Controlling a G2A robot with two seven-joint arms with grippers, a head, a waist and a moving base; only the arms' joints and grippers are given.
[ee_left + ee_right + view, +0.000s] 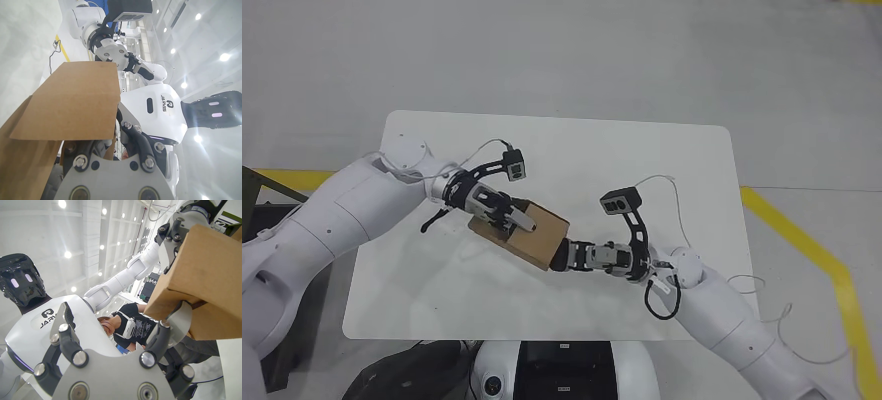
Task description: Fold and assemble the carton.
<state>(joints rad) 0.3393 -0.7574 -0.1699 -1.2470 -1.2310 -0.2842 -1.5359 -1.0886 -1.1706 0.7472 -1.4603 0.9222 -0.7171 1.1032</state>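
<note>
The brown carton (538, 240) is held above the middle of the white table, between my two arms. My left gripper (508, 216) comes in from the left and is shut on the carton's wall. One of its fingers (126, 126) shows beside the cardboard edge, and the other is hidden behind a folded flap (71, 102). My right gripper (561, 257) is at the carton's near right end and stands wide open. One of its fingertips (179, 317) presses under the carton (208, 275), while the other (64, 315) is far from it.
The white table (662, 160) has bare surface on all sides of the carton. A yellow floor line (802, 240) runs past its right edge. A dark frame (254, 205) stands off the table's left side.
</note>
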